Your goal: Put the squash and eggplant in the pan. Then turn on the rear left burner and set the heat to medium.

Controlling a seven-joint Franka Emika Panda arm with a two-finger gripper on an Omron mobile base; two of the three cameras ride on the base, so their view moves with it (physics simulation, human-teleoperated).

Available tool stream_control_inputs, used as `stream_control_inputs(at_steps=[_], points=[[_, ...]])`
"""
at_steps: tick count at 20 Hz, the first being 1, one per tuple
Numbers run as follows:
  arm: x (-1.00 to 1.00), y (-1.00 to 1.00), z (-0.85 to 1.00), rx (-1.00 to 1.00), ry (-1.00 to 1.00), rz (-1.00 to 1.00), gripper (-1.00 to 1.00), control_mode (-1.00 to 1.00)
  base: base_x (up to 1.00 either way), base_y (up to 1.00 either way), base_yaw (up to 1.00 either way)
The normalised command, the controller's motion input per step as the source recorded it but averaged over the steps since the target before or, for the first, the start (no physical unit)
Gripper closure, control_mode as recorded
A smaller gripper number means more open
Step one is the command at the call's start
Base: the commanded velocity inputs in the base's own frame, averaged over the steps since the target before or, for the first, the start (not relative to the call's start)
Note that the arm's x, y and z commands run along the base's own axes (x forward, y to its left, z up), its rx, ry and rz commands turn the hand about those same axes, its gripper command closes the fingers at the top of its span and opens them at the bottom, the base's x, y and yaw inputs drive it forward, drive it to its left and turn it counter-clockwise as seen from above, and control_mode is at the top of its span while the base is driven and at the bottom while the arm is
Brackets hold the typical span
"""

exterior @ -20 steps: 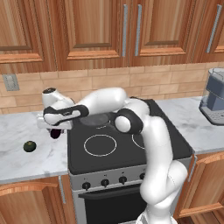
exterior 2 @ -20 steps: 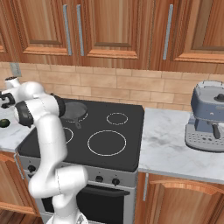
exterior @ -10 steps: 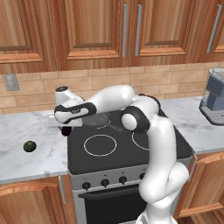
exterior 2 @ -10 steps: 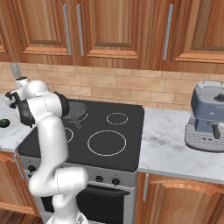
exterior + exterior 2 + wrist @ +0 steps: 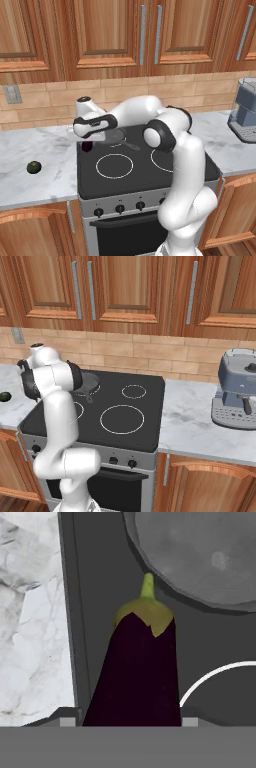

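The glossy dark purple eggplant [image 5: 137, 672] hangs stem-first between my fingertips, and my gripper [image 5: 130, 719] is shut on it. It floats just above the left edge of the black cooktop, close to the rim of the dark grey pan [image 5: 200, 557]. From the left base camera, the gripper [image 5: 87, 144] holds the eggplant [image 5: 87, 147] just left of the pan [image 5: 114, 136], whose thin handle points to the front right. The pan covers most of the rear left burner. The small round green squash [image 5: 33, 167] lies on the marble counter far to the left, also seen as a squash [image 5: 4, 396] from the right base camera.
A large white burner ring [image 5: 114, 166] marks the front left of the cooktop. Several knobs [image 5: 120, 209] line the stove's front panel. A grey coffee machine [image 5: 235, 391] stands on the right counter. Wooden cabinets hang above the brick backsplash.
The arm has carried the eggplant to the right, from over the marble counter to over the cooktop's left edge beside the pan. The squash has not moved.
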Motion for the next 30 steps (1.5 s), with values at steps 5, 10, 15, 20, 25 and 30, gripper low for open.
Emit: stream_control_inputs(at_steps=[5,10,15,20,25,30], points=[[0.25,-0.37,0.0,0.0,0.0,0.04,1.0,-1.0,0.0,0.0,0.0],[0.29,-0.38,0.0,0.0,0.0,0.05,1.0,-1.0,0.0,0.0,0.0],[0.33,-0.41,0.0,0.0,0.0,0.05,1.0,-1.0,0.0,0.0,0.0],[0.28,-0.38,0.02,0.0,0.0,0.04,1.0,-1.0,0.0,0.0,0.0],[0.26,-0.36,0.01,0.0,0.0,0.05,1.0,-1.0,0.0,0.0,0.0],[0.26,-0.33,0.0,0.0,0.0,0.05,1.0,-1.0,0.0,0.0,0.0]])
